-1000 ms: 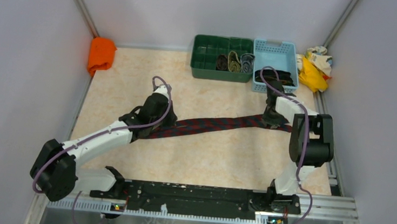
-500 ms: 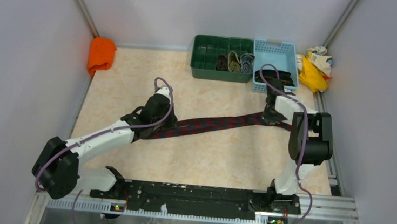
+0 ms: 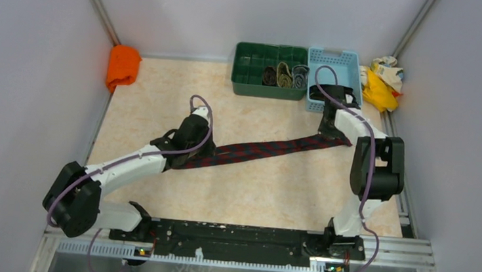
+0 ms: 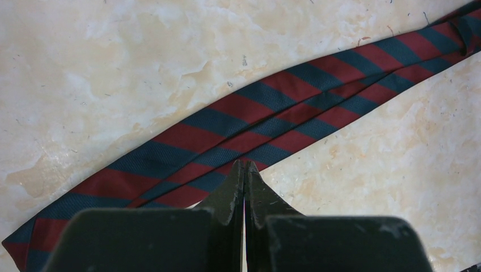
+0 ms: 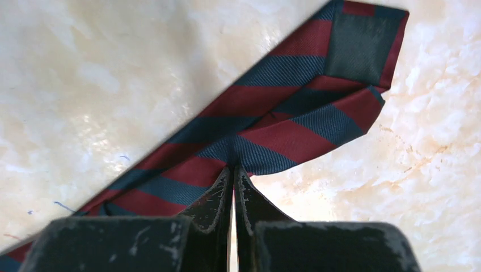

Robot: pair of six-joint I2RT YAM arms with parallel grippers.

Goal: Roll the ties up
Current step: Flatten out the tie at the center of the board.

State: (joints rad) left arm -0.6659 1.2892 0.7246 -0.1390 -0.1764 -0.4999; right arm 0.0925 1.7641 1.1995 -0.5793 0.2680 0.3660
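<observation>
Top view first: the red-and-navy tie is stretched out across the middle of the table, running from about 8 o'clock up toward 2 o'clock. The left gripper is above its lower-left end and the right gripper is on the far end, over by the right-hand edge. Both sets of fingers are hard to make out from up here. At 12 o'clock there's a green bin with three rolled ties tucked into it, and a blue basket is touching its right side. An orange cloth is at 10 o'clock, and yellow-and-cream rags are at 2 o'clock, off the tabletop.

Left wrist cam: the left gripper is fully closed, with its tips pinched together just above the near edge of the tie. The tie crosses the frame from 7 o'clock to 2 o'clock.

Right wrist cam: the right gripper is also squeezed closed, and the tie puckers where the tips bite it. The end sits up at 1 o'clock, with its tip folded back.
</observation>
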